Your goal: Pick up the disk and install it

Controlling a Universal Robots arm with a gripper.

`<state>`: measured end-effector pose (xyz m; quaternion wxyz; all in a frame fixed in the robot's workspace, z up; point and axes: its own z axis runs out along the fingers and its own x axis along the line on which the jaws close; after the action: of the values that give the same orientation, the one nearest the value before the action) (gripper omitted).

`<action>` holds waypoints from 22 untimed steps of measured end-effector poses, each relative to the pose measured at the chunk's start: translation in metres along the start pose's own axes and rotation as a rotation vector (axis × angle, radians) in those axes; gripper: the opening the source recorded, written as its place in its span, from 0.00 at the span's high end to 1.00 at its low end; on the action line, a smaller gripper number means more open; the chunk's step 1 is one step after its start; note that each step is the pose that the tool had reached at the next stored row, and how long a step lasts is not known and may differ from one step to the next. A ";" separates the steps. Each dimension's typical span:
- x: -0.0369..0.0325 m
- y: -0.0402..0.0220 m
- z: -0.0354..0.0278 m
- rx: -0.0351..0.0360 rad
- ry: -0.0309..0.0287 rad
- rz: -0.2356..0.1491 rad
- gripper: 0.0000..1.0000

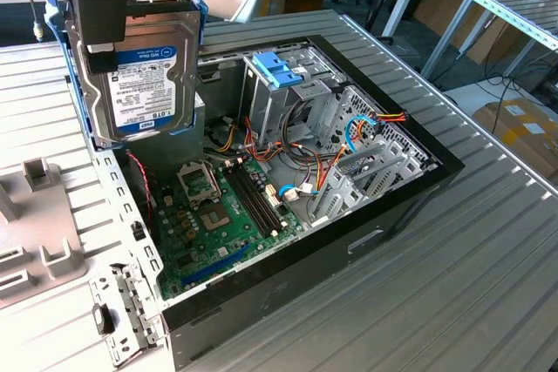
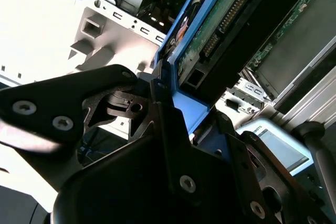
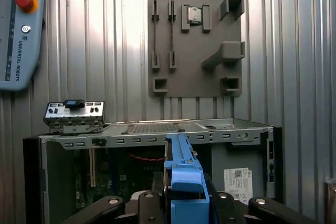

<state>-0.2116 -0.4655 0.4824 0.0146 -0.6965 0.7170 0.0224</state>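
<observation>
Flat, rectangular silver-black disk (image 1: 144, 76) with a white-and-blue label and blue plastic rails along both long sides. Hangs clamped between the jaws, gripped at its upper end, with the body reaching down below them. Stands nearly upright, slightly tilted, label face outward in the exterior view. Shows its green circuit-board side in the second wrist view, and one blue rail edge-on between the jaws in the first wrist view.
</observation>
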 end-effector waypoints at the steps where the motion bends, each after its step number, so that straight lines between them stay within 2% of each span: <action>1: 0.0003 -0.0005 0.0001 0.0000 0.0000 0.000 0.63; 22: 0.0060 -0.0117 0.0010 0.0000 0.0000 0.000 0.63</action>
<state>-0.2001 -0.4718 0.4809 0.0146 -0.6965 0.7170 0.0224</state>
